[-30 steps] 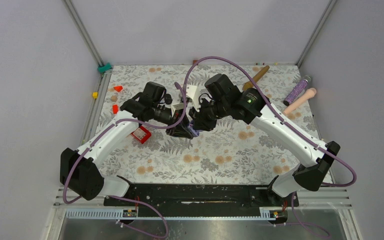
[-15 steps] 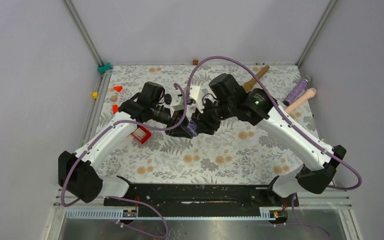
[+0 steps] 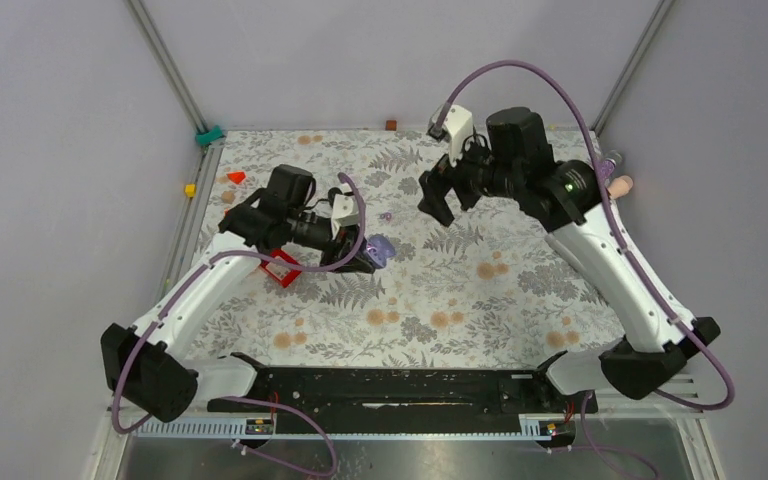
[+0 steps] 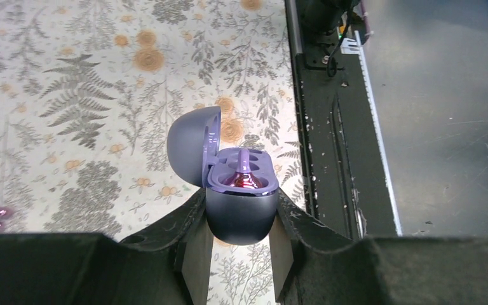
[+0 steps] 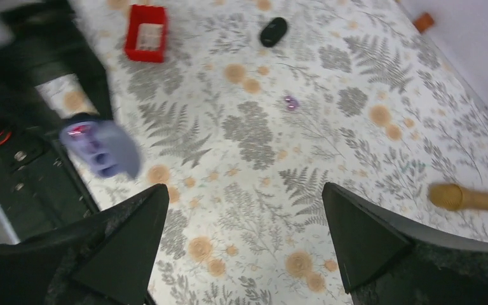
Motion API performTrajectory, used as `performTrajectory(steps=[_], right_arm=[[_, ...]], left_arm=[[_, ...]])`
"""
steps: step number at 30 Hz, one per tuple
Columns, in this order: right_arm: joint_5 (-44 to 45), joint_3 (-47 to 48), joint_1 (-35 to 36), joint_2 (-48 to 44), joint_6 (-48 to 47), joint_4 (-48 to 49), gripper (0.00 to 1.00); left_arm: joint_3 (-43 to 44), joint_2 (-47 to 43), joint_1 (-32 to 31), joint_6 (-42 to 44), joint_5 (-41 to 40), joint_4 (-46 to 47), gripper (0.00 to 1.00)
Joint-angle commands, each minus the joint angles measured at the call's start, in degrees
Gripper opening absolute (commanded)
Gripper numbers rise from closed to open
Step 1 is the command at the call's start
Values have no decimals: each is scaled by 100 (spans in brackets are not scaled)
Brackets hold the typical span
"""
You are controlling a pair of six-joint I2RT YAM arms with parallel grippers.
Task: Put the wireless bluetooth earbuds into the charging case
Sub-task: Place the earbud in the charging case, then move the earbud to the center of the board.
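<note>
one pale purple earbud (image 4: 244, 178) sits seated in a well of the charging case (image 4: 241, 223), whose lid stands open toward the left of the left-wrist frame; the well beside it looks empty. my left gripper (image 4: 239, 202) is clamped on the case body, one finger on each side, just right of the red tray (image 3: 282, 268) in the overhead view. a second purple bud (image 5: 290, 101) lies loose on the table (image 3: 460, 300), above centre in the right-wrist frame and well apart from the case. my right gripper (image 5: 244, 190) hangs high over it, jaws spread wide and holding nothing.

as i judge it, fetching that loose bud comes next. i should descend straight over it, centre it between my fingers and pinch gently, since something so tiny may skid or flip. my left side should hold the case steady, wells facing up. i leave the black oval thing (image 5: 273, 30) alone.
</note>
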Motion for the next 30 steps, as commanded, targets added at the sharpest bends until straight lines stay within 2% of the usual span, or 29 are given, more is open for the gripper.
performTrajectory(steps=[1, 8, 11, 14, 17, 20, 24, 27, 30], right_arm=[[72, 228, -585, 635, 333, 482, 99], [969, 1308, -727, 2661, 252, 262, 100], [1009, 2342, -786, 3771, 510, -139, 100], [929, 3508, -816, 5043, 823, -524, 94], [723, 4398, -816, 5865, 1173, -601, 90], [633, 4539, -812, 6281, 1493, -330, 85], [688, 4145, -816, 6409, 2016, 179, 80], [659, 4023, -819, 6598, 2432, 255, 74], [428, 4007, -812, 6802, 2874, 252, 74]], left_arm=[[215, -469, 273, 213, -107, -13, 0], [221, -821, 762, 213, 98, -34, 0], [178, -914, 833, 221, 142, -28, 0], [165, -919, 875, 223, 197, -36, 0], [160, -886, 898, 216, 265, -34, 0], [135, -851, 908, 223, 309, -34, 0], [107, -850, 916, 257, 341, -37, 0], [83, -862, 937, 273, 384, -34, 0], [69, -876, 966, 274, 426, -34, 0]])
